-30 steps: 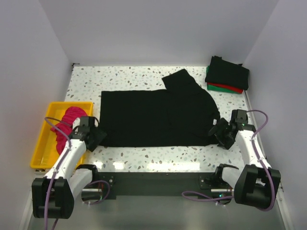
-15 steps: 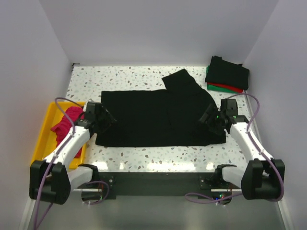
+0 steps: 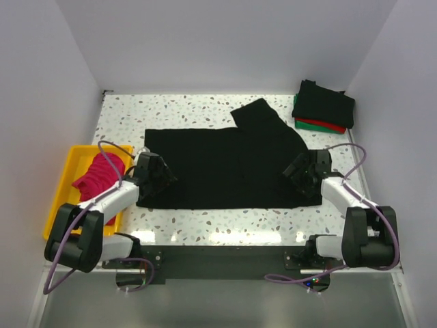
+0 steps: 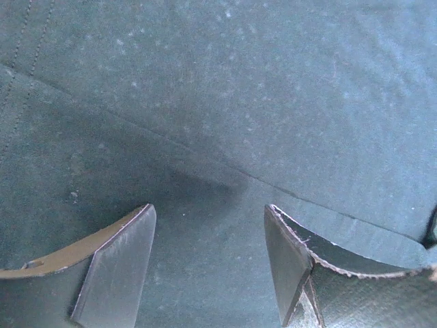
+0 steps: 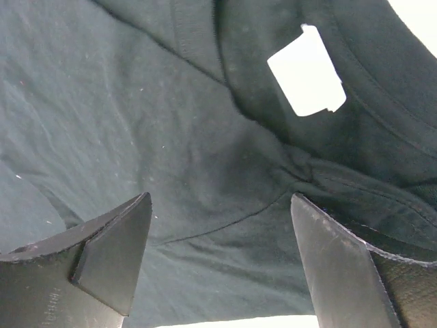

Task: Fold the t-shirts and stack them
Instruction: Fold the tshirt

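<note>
Speckled table (image 3: 205, 109) walled in pale grey. Across its middle, black shirt (image 3: 225, 164) folded in half lengthwise, one sleeve angled toward the far edge. Low over the shirt's left end, left gripper (image 3: 166, 178), fingers (image 4: 113, 266) parted, cloth beneath the gap. Over the right end by the collar, right gripper (image 3: 295, 171) spread wide, white tag (image 5: 306, 70) just beyond its tips. At the far right corner, folded stack (image 3: 324, 106): black over red over green. At the left, yellow tray (image 3: 58, 205) holding a bunched pink shirt (image 3: 99, 171).
</note>
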{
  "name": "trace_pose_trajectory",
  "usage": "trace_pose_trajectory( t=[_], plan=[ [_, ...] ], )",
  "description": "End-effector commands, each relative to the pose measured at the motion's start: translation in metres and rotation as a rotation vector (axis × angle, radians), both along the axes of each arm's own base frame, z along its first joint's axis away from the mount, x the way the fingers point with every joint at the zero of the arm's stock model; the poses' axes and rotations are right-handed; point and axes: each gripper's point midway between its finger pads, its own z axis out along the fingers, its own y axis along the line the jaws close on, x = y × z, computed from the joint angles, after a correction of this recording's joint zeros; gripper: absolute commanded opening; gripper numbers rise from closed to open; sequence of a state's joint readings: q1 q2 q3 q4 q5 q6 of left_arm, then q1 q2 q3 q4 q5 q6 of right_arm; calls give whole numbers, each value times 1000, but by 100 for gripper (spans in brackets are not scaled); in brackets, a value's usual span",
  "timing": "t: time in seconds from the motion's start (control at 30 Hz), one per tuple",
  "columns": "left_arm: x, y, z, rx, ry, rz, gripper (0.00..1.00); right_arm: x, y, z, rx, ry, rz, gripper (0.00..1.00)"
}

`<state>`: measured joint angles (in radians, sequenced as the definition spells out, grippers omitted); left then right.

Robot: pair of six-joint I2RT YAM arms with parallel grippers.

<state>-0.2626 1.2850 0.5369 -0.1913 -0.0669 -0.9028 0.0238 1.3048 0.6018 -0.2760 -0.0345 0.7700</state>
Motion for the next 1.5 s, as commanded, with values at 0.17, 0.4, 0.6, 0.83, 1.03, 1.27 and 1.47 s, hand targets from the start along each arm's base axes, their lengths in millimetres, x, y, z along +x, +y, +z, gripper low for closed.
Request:
trace_pose_trajectory(
  t=[0.17,0.4,0.6,0.83,1.03,1.27,1.47],
  plan=[
    [-38,14,-40,41,89,51,70,-57,-43,-41,-5,163,-211,89],
    [-76,18,-49,47,147,96,70,-85,-47,-39,-13,239,-213,89],
    [-89,23,-35,51,137,120,69,-99,-28,-31,63,212,-149,89],
    [-71,11,0,15,68,73,70,-86,-22,-3,76,149,-53,90],
    [-8,16,77,98,-99,82,76,-22,-17,69,70,-107,82,99],
    [101,53,133,290,-167,217,65,60,-2,118,35,-277,180,99],
    [166,76,107,339,-125,230,54,111,25,120,23,-321,228,92]
  ],
)
